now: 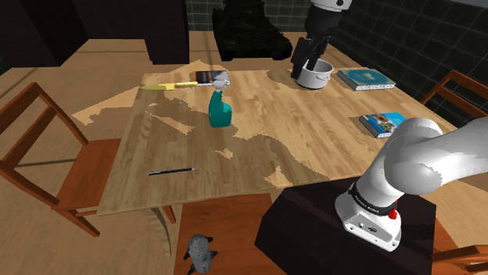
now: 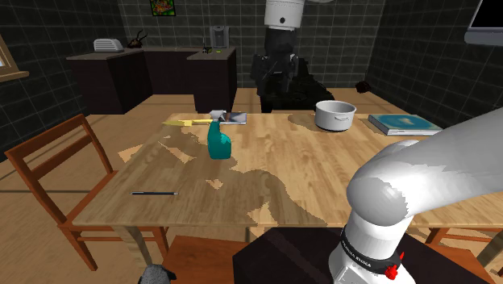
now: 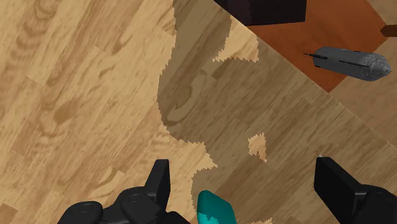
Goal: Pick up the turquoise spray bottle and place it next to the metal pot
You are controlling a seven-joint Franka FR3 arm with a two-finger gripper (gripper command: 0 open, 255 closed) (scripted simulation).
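- Spray bottle (image 1: 220, 109), turquoise with a grey trigger head, stands upright on the wooden desk (image 1: 258, 148), so its long axis runs straight up from the boards.
- The end effector (image 1: 302, 67) hangs raised over the far part of the desk. Its two black fingers (image 3: 159, 184) are spread wide, and it has hold of nothing.
- From the end effector the bottle lies lower and off to one side, well apart. In the shoulder view that is down and to the left of it, and the second exterior view agrees.
- In the wrist view a turquoise sliver of the bottle (image 3: 213, 210) shows between the lines of the two fingers, close in under the end effector (image 3: 242, 167). Neither finger touches it, and bare desk stretches away beyond.
- The pale pot (image 1: 314, 76), with small side handles, stands on the desk far nearer the end effector than the bottle does. The shoulder view draws it just beside the fingers, but I cannot tell how high the fingers are above its rim.
- Judged from this, the step in hand is the approach, and the pick has not begun.
- The coming move turns on closing the gap downward and sideways. The open fingers need to come down either side of the upright body, below the trigger head.
- The bottle looks tall and narrow, so a finger clipping its top on the way down could tip it.
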